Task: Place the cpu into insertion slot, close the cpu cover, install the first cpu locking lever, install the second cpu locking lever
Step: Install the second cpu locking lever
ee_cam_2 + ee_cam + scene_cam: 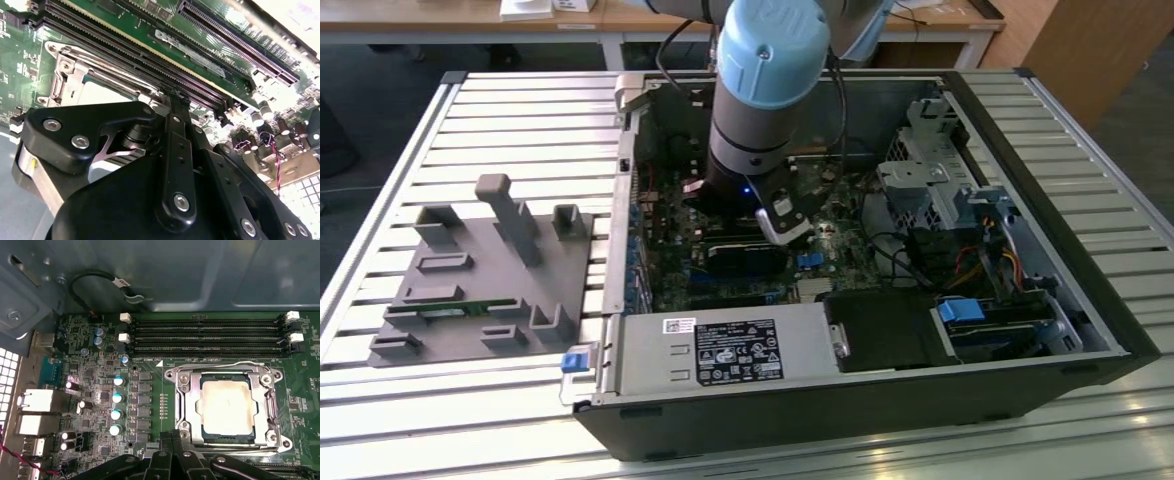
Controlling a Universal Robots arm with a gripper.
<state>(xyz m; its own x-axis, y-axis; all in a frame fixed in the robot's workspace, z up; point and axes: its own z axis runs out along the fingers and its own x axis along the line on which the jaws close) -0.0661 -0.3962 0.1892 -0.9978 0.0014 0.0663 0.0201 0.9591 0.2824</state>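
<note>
The cpu (223, 407) lies socketed just beside the claw (172, 437).

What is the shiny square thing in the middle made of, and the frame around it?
The cpu looks like metal with a dull, pale beige-silver face: flat and softly matte. The cpu cover around it looks like thin bright steel, since its edges glint. The motherboard beneath looks like green coated circuit board.

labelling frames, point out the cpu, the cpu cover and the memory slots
cpu (225, 407), first wrist view, middle of its metal face
cpu cover (186, 407), first wrist view, frame's side bar
memory slots (205, 335), first wrist view, middle of the rows
</note>
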